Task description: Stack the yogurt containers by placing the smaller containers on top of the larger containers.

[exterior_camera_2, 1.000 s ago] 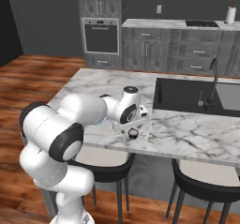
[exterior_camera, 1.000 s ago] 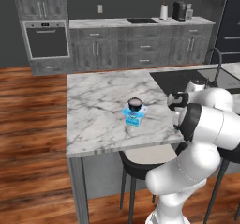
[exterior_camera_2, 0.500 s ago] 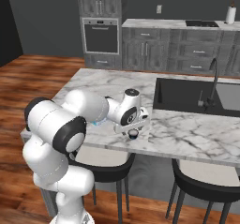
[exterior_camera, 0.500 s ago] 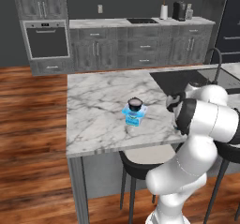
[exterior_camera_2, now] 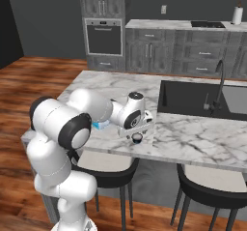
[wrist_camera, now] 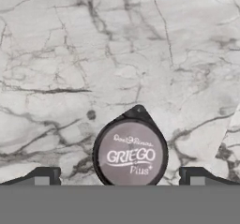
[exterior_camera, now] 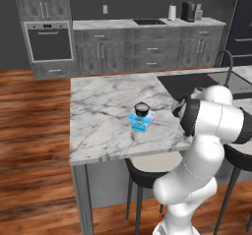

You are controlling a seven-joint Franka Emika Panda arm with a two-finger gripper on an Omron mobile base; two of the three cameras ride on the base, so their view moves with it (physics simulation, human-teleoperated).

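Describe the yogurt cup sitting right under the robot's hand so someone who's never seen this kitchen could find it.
Start at the grey-veined white marble island counter and go to its near edge, left of the black sink. There a small dark round cup stands alone on bare marble between the open fingers. Its pale lid reads "Griego Plus", while the other dark cup sits on the light-blue squarish tub.
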